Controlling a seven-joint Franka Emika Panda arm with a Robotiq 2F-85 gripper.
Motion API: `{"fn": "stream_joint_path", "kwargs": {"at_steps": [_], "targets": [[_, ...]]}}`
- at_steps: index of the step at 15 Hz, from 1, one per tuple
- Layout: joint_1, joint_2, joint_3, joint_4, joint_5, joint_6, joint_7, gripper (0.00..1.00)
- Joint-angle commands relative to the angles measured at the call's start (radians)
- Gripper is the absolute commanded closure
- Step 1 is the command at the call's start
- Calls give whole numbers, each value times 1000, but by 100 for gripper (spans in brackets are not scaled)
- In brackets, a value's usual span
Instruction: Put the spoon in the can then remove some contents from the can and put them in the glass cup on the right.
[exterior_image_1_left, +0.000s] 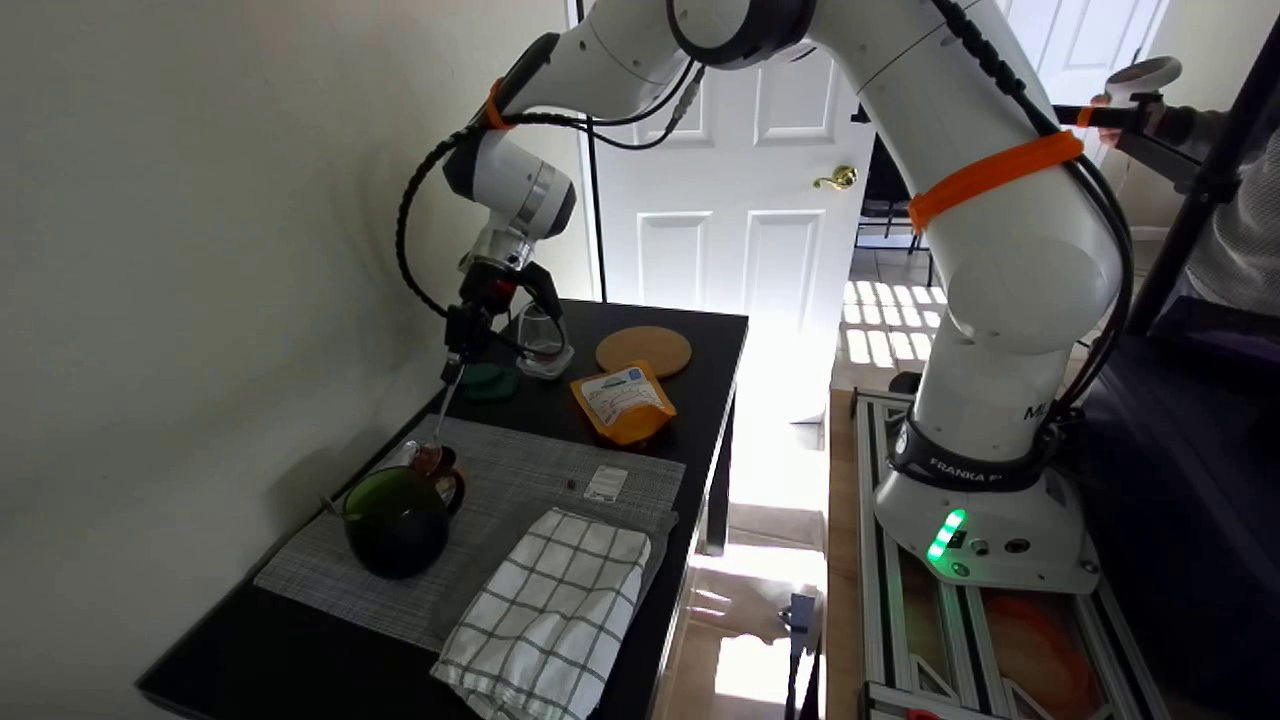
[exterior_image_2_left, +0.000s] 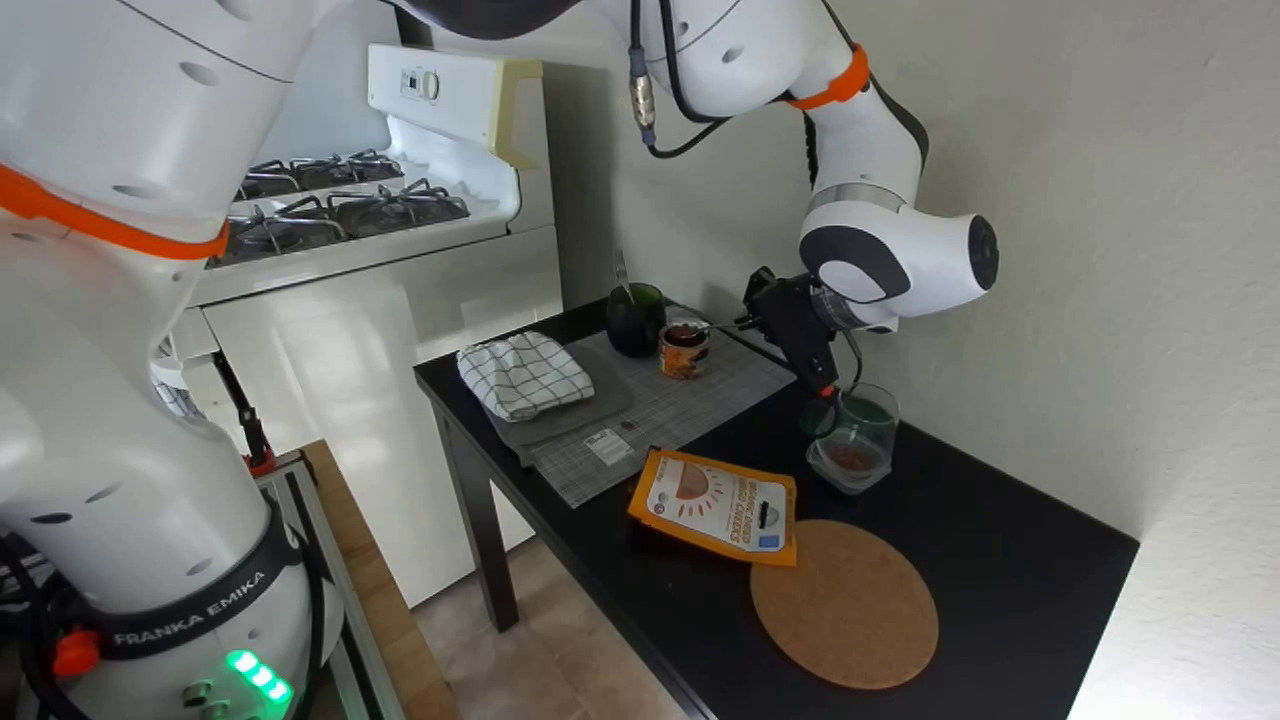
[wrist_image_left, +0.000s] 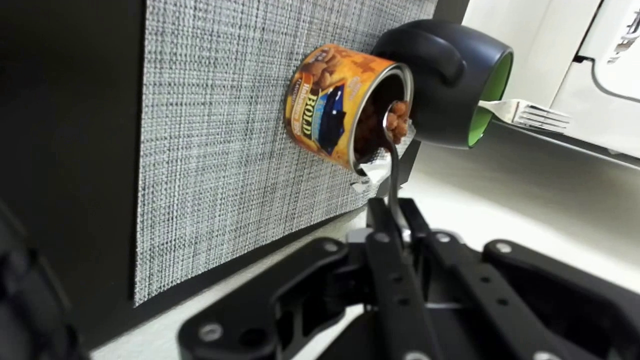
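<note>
My gripper (wrist_image_left: 395, 202) is shut on the handle of a metal spoon (wrist_image_left: 394, 172). The gripper also shows in both exterior views (exterior_image_1_left: 455, 368) (exterior_image_2_left: 748, 322). The can is an orange tin (wrist_image_left: 327, 107) with a label and torn foil at its rim, upright on the grey mat. It also shows in both exterior views (exterior_image_1_left: 430, 460) (exterior_image_2_left: 684, 355). The spoon's bowl is at the can's mouth and carries brown lumps (wrist_image_left: 398, 120). The clear glass cup (exterior_image_2_left: 872, 420) stands behind the gripper, with reddish-brown contents low down. It also shows in an exterior view (exterior_image_1_left: 540, 335).
A dark mug (wrist_image_left: 425, 60), green inside, stands against the can with a fork (wrist_image_left: 525, 114) sticking out. A checked towel (exterior_image_1_left: 560, 600), an orange pouch (exterior_image_2_left: 715, 505), a round brown board (exterior_image_2_left: 845, 605) and a green lid (exterior_image_1_left: 490, 381) lie on the black table. A wall runs along the back.
</note>
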Motion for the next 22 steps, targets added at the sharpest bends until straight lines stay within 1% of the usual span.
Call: {"fn": "stream_joint_path", "kwargs": {"at_steps": [1,9,13,17,22], "targets": [[14,9,-9,16,24,-18,0,98],[13,-11,-5,0,45,-39,-11,98],[10,-27,-5,-15,59,-77,-22,98],[6,-50,-8,-34,87,-103,-41,98],[3,-107,-22,-86,139,-142,-70,98]]}}
